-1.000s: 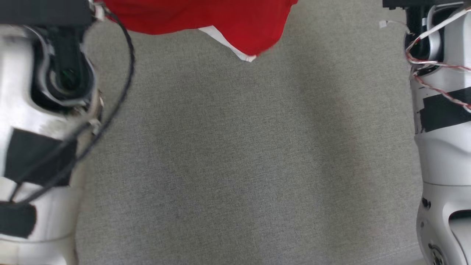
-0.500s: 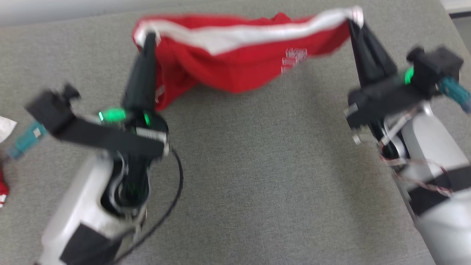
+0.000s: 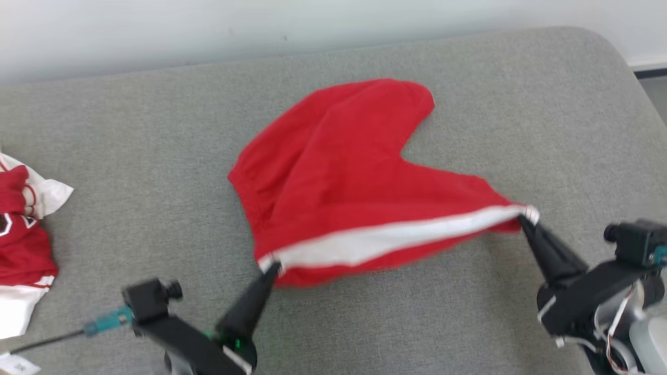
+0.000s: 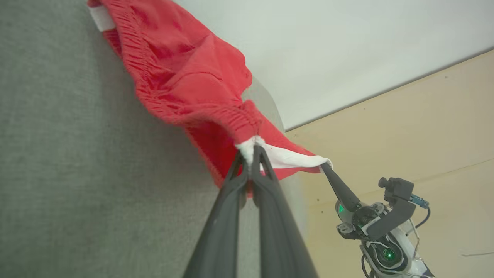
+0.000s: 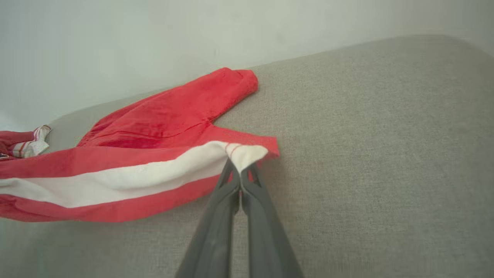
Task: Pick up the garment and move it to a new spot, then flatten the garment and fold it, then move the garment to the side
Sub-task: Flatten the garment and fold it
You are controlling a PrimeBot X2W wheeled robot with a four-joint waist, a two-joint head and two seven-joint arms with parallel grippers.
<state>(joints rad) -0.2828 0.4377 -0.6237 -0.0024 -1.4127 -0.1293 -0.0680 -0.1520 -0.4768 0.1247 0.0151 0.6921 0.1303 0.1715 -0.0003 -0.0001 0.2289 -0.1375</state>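
Note:
The garment point(image 3: 344, 182) is a pair of red shorts with a white side stripe, spread across the grey cushioned surface point(image 3: 469, 88). Its legs point to the right. My left gripper point(image 3: 271, 268) is shut on the near-left corner of the striped edge, by the elastic waistband point(image 4: 216, 112). My right gripper point(image 3: 526, 217) is shut on the near-right corner, at the stripe's white end point(image 5: 247, 152). The striped edge point(image 3: 396, 239) stretches between the two grippers, slightly lifted off the surface. In the left wrist view the right gripper point(image 4: 326, 166) shows pinching the far end.
Another red and white garment point(image 3: 21, 234) lies bunched at the left edge of the surface. A pale wall point(image 3: 260, 21) runs behind the cushion. The cushion's rounded far-right corner point(image 3: 609, 47) drops to the floor. Bare grey fabric lies in front and to the right.
The head camera has swung, so the whole view shifted. The shorts, held hanging up between both grippers half a second ago, now lie spread on the surface with the striped edge drawn toward me.

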